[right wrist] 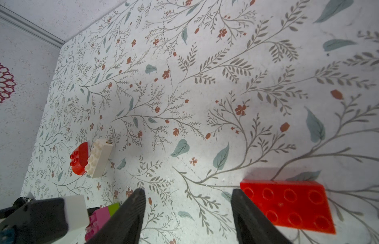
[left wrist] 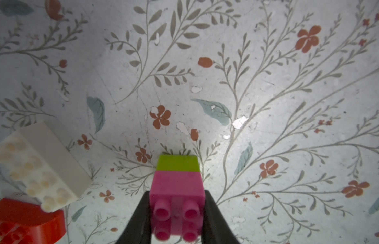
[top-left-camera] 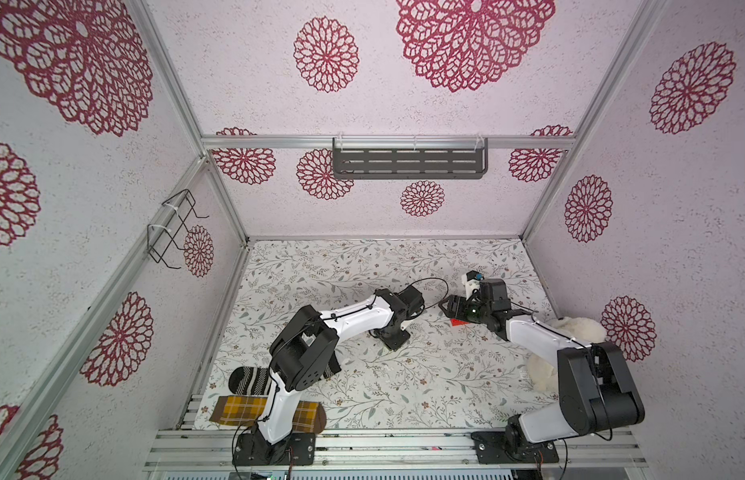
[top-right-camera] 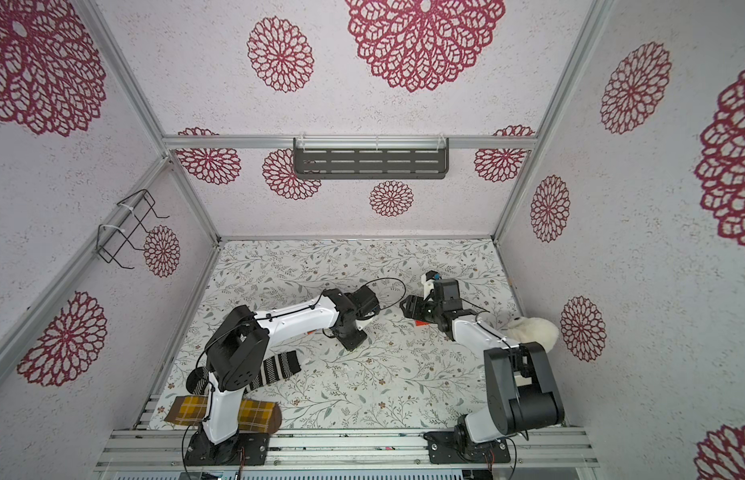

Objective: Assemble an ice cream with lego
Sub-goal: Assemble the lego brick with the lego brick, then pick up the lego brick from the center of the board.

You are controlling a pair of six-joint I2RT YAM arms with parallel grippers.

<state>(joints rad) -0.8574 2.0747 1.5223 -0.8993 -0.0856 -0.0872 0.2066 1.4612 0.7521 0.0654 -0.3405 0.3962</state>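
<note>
Pretty loud setup: pale speckled walls (top-left-camera: 246, 62) covered in big crimson lace-flower medallions (top-left-camera: 326, 54), all held in aluminium framing (top-left-camera: 279, 142). A dark slotted shelf (top-left-camera: 409, 163) hangs on the back rail and a black wire rack (top-left-camera: 170, 226) on the side wall. The counter (top-left-camera: 404, 374) has a leafy vine print, chipped in spots.

The joined pair of bricks (left wrist: 177, 181) sits between the fingers of the left gripper (left wrist: 177, 196), near it the oblong brick (left wrist: 42, 162) and rounded brick (left wrist: 28, 219) lie touching on the table (left wrist: 247, 84), and beyond the right gripper (right wrist: 188, 194) from it lies the red brick (right wrist: 288, 202).
</note>
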